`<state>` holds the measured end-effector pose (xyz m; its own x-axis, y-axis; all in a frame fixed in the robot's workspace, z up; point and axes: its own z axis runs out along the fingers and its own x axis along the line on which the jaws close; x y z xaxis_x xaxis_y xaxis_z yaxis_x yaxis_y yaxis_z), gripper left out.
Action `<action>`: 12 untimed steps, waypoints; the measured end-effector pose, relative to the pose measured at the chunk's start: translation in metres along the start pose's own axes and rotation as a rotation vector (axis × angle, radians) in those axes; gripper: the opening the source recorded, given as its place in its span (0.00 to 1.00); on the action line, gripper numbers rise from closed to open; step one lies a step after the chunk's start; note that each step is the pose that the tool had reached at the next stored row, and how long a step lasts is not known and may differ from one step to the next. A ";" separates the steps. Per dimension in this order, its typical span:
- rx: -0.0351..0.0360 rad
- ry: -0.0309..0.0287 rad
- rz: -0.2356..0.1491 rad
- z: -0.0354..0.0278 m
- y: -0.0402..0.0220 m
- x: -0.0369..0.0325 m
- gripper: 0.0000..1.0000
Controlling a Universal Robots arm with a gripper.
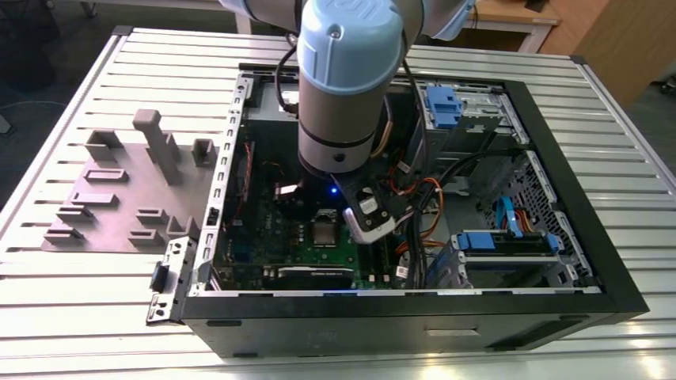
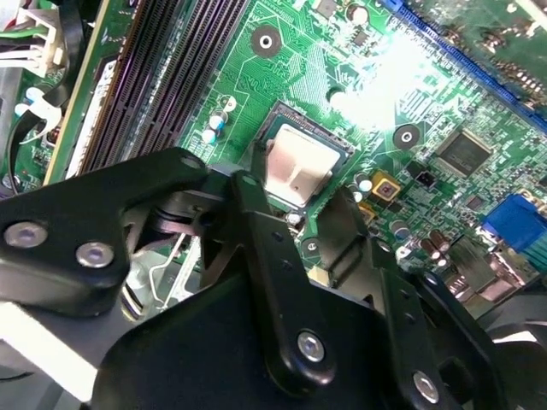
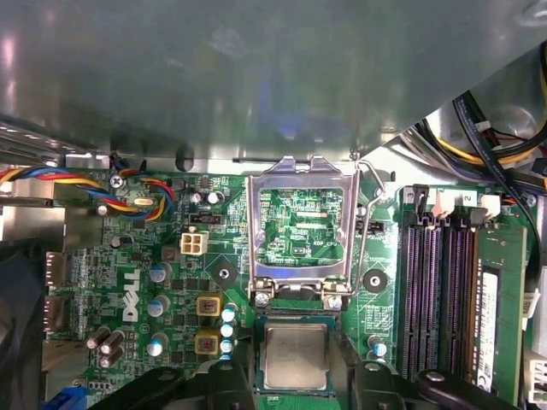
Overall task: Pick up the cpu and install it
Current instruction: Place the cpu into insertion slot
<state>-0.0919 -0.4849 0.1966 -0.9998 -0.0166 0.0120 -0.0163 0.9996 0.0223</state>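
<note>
Near the centre of the exterior view, the arm reaches straight down into the open computer case, which lies on a slatted table. The gripper hangs low over the green motherboard. A grey fixture plate with raised blocks lies outside the case, toward the exterior view's left.

The cpu lies flat in its socket, dull silver top upward. In both wrist views it sits square inside the socket's dark rim, with no corner visibly raised. The gripper straddles it: one black finger stands just beside one edge of the chip and the other finger beside the opposite edge. The jaws look spread a little wider than the cpu, so they seem parted and holding nothing, though the angle makes contact hard to rule out.

In the first wrist view the metal load plate stands swung up away from the socket, bare board showing through its window, and the wire lever is unlatched beside it, near the memory slots.

By my reading the pick and the placement are done. The plate is not yet closed over the chip, nor the lever hooked down.
</note>
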 end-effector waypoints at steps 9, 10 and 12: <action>0.0000 0.0000 -0.001 0.0039 -0.0007 -0.0008 0.55; 0.0000 0.0000 -0.001 0.0042 -0.0007 -0.0009 0.55; 0.0000 0.0000 -0.001 0.0047 -0.0008 -0.0012 0.53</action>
<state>-0.0907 -0.4857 0.1918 -0.9998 -0.0180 0.0120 -0.0177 0.9996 0.0222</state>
